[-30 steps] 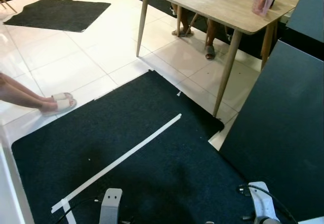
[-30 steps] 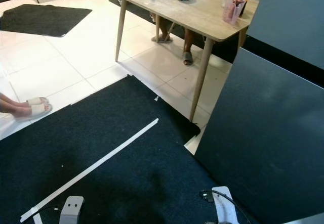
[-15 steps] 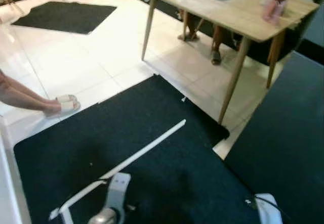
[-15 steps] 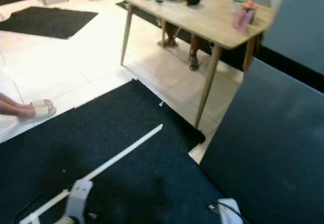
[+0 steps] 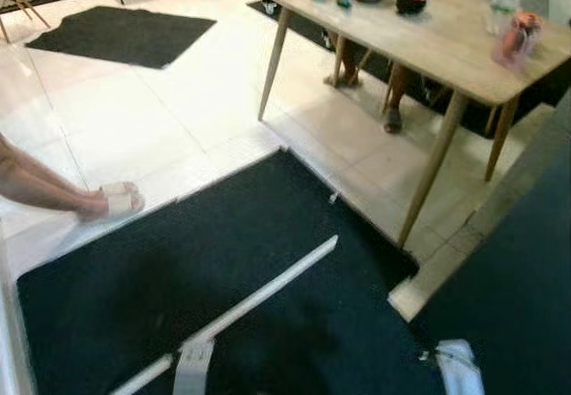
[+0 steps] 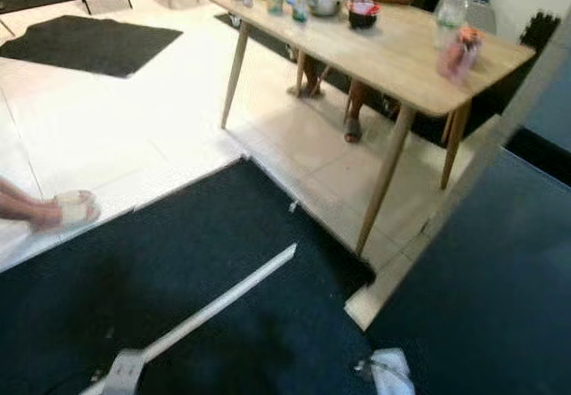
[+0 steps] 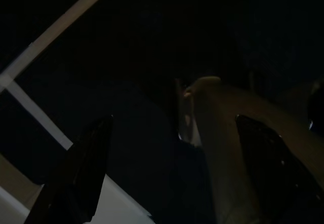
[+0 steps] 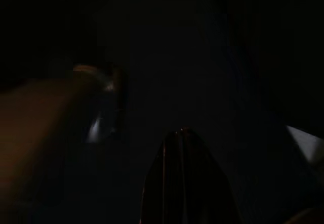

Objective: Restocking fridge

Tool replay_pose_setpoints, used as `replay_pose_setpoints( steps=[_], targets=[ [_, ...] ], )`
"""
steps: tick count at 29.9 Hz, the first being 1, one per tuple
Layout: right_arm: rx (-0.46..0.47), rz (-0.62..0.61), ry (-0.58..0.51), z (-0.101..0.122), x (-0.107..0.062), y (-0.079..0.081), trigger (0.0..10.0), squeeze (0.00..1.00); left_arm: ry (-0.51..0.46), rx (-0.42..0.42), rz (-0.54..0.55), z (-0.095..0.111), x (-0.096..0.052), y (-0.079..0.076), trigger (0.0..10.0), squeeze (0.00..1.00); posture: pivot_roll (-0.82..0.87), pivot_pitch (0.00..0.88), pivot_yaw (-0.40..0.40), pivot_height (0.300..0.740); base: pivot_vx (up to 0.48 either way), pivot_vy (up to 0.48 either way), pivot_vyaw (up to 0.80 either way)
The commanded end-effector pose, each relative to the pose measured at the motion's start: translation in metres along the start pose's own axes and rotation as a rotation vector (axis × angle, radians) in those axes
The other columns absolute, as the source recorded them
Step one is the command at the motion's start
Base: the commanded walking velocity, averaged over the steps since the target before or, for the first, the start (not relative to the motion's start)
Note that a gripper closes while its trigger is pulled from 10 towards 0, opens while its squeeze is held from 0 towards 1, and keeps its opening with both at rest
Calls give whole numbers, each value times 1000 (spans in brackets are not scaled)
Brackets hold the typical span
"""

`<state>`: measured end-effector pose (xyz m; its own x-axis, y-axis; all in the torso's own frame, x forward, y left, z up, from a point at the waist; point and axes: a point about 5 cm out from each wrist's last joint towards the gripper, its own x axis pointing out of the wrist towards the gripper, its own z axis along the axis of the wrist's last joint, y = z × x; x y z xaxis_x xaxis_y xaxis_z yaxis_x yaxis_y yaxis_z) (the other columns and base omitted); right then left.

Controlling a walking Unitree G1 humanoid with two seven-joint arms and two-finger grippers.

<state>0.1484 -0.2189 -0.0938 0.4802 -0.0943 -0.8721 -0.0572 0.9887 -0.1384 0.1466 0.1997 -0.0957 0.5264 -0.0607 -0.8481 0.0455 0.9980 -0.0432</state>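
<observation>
Approach step: robot on mat (image 5: 268,234) beside dark fridge panel (image 6: 500,270), both arms hanging idle. Left tool (image 7: 172,183) spread wide, empty; right tool (image 8: 185,183) apparently closed, empty. Stock sits on desk (image 6: 393,47). Next, probably walk there to collect an item.

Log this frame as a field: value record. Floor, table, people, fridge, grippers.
floor: white tiles, dark mat underfoot with a white tape strip
table: wooden table ahead right, holding a metal bowl, cups and bottles
people: one seated behind the table; a sandalled foot at left
fridge: dark panel at right
left gripper: fingers apart, hanging idle
right gripper: dark view, hanging idle
</observation>
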Motion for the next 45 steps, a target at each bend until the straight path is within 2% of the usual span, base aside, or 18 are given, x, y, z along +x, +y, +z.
replay_pose_setpoints(
  steps=[1,11,23,27,33,45],
  targets=[
    [-19,-13,28,-7,-1,-5,10000,0,-10,16,-8,4,1,-1,10000,0,-4,75,19,740,337,0,0],
    [0,-10,20,-4,0,-2,10000,0,-29,40,-6,14,2,2,10000,0,-6,63,23,740,335,0,0],
    [6,-17,34,-7,-1,-5,10000,0,-16,48,-29,10,3,-8,10000,0,-17,61,25,740,333,0,0],
    [-10,-10,73,-14,-2,-3,10000,0,-15,54,-30,10,3,-7,10000,0,-15,66,25,740,334,0,-200],
    [4,-10,67,-14,-2,-2,10000,0,-13,57,-26,9,3,-5,10000,0,-13,67,25,740,333,0,-766],
    [-13,-9,63,-13,-2,-3,10000,0,-9,57,-29,7,3,-7,10000,0,-12,67,19,740,331,0,0]
  ],
)
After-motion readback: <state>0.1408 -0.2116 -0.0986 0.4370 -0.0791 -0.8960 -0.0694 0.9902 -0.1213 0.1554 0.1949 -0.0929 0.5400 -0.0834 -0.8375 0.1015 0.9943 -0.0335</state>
